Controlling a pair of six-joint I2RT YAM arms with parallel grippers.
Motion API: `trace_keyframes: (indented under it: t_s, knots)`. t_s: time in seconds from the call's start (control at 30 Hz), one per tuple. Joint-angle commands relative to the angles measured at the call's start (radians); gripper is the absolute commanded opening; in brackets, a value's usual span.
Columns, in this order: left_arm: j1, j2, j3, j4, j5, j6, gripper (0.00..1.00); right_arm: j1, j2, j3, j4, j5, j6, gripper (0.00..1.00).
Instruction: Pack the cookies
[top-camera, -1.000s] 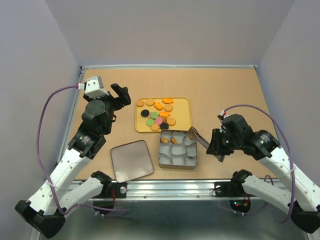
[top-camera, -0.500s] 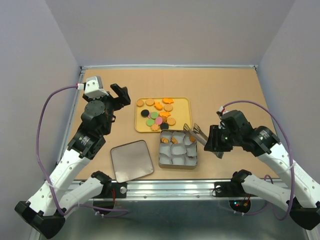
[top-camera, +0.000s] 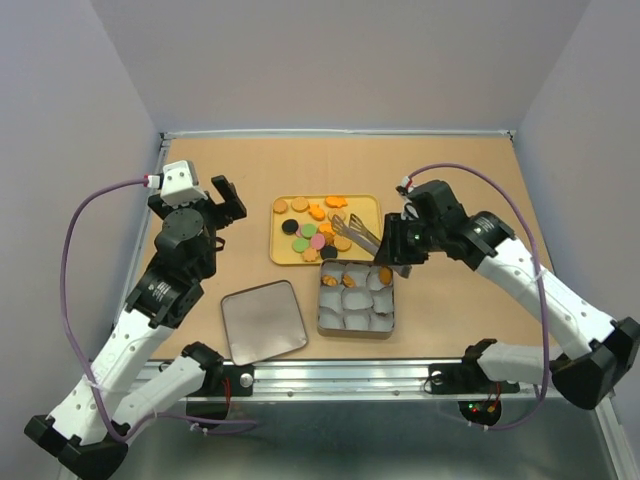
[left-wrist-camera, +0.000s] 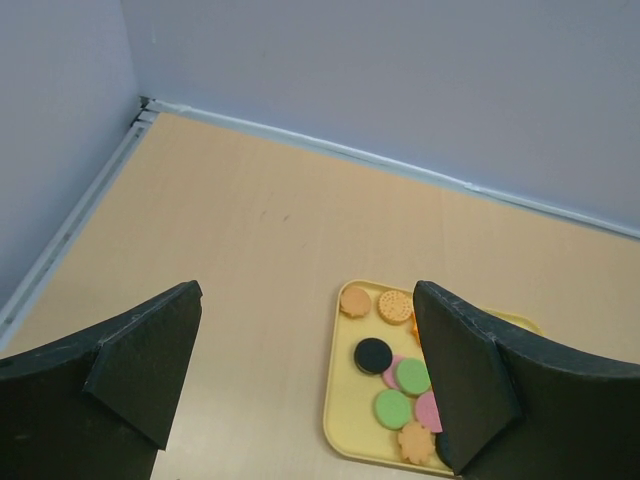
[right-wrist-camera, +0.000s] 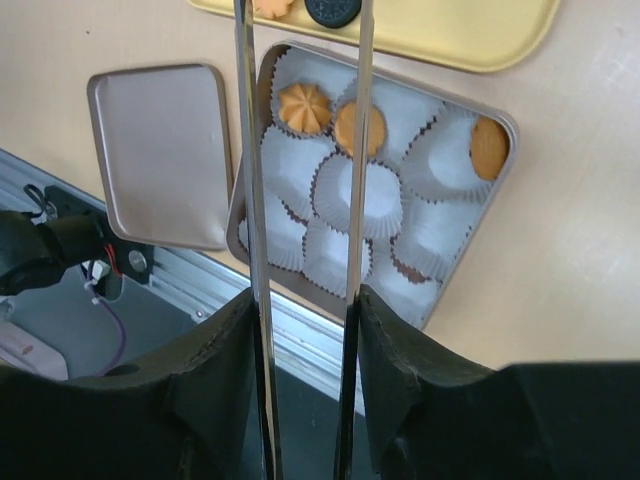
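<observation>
Because the right gripper (top-camera: 392, 249) works through metal tongs (top-camera: 360, 235), what matters is where the tong tips sit vs. the cookies (top-camera: 312, 236). Top view: the loose cookies lie flat in a cluster on a yellow tray (top-camera: 367, 207) at mid-table, far-left of the R gripper. The tongs' long axis runs diagonally from the gripper, near-right, to the tips, far-left, and the tips hang over the tray's right part, just beside some orange cookies. The R gripper is clenched on the tong handles. In the wrist view the two blades stand apart w/ nothing visible between them, but the tips run off the top edge, so can't confirm they're empty. The cookies are round discs or star shapes w/ no real long axis, except a few orange fish shapes that have one, faces up. Just near of the tray is a square tin (top-camera: 356, 335) lined w/ white paper cups (top-camera: 345, 302), and three orange cookies sit in its far row. A lid (top-camera: 262, 320) lies to the tin's left. The left gripper (left-wrist-camera: 300, 370) is released, fingers wide, hovering left of the tray and well apart from it. Judgement: the R arm is nearer and better placed for the next pick.
</observation>
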Motion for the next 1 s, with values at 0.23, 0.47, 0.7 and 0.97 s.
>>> trace_keyframes:
  t_s: [0.23, 0.47, 0.7, 0.97]
  knots:
    - [0.006, -0.11, -0.067, -0.09, -0.144, 0.096, 0.99, 0.047, 0.165, 0.007, 0.215, -0.039, -0.036, 0.43]
    - [0.006, -0.169, -0.142, -0.045, -0.159, 0.098, 0.99, 0.048, 0.205, -0.036, 0.244, -0.052, -0.032, 0.43]
    - [0.006, -0.144, -0.142, -0.041, -0.176, 0.093, 0.99, 0.051, 0.254, -0.048, 0.267, -0.056, -0.032, 0.42]
    - [0.006, -0.169, -0.15, -0.033, -0.179, 0.1, 0.99, 0.058, 0.303, -0.053, 0.276, -0.072, -0.047, 0.42]
